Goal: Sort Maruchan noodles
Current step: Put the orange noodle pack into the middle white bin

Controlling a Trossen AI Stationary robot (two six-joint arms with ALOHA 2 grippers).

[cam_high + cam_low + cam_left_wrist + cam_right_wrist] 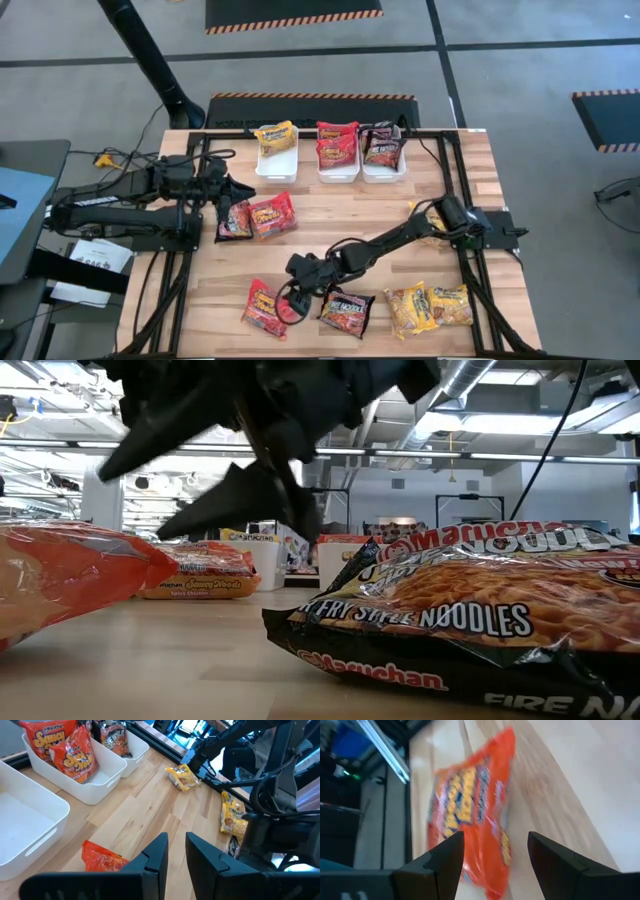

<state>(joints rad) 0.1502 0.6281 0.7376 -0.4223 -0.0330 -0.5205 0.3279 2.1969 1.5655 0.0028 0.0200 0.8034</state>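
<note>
Light wooden table in black framing on grey floor with hazard-striped mats; the low view shows ceiling ducting behind. Three white bins at the far edge hold yellow, red and dark packets. Right gripper, fingers spread wide and holding nothing, hangs over a red packet at the near edge. Left gripper, fingers narrowly parted and empty, is above two packets left of centre. Loose yellow packets lie near-right.
</note>
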